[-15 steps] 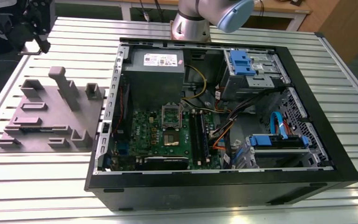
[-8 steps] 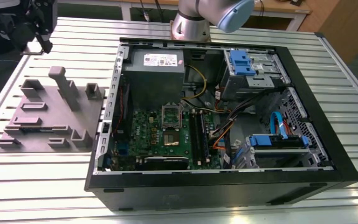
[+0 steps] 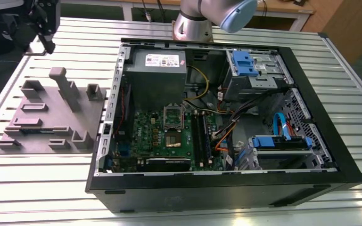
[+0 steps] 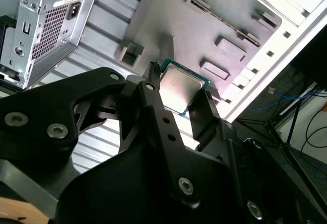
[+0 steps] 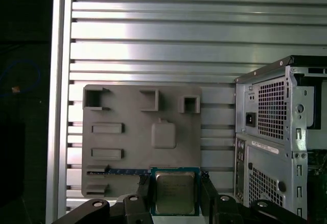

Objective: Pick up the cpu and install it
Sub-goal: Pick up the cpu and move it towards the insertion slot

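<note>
Silver-topped cpu [image 5: 175, 192] is held clamped at two edges by the gripper [image 5: 176, 185] above the grey moulded plate [image 5: 127, 147], beside the pc case [image 5: 271, 132]; w/ so little edge gripped, it could be tilted or dropped, & seated askew on the motherboard [image 3: 146, 132].

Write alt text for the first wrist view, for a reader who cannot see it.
The gripper holds the cpu between its two dark fingers, shiny square top facing the camera. Beyond it a grey moulded plate lies on a slatted metal table, with a computer case beside the plate.
</note>
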Motion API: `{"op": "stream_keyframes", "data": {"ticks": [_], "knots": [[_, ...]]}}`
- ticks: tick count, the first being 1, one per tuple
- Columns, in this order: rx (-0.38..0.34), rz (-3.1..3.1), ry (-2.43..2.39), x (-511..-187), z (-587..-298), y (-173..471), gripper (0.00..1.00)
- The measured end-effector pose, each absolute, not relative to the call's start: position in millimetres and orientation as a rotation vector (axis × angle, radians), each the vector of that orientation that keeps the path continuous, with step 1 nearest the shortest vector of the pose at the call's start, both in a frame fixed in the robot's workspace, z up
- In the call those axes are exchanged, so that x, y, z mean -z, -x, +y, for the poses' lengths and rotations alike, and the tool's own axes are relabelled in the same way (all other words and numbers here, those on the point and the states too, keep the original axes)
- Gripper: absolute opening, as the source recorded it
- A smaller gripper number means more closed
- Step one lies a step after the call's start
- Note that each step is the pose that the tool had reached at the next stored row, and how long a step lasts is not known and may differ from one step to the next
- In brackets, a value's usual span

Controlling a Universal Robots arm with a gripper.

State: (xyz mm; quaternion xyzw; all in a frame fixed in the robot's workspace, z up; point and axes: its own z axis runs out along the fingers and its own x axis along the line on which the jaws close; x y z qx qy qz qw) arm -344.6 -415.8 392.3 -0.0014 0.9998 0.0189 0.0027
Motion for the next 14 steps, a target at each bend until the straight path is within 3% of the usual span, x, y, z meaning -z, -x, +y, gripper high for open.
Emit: {"op": "stream_keyframes", "data": {"ticks": [14], "knots": [[-0.059, 3.136, 0.004, -392.3, -416.1, 338.7, 0.47]]}}
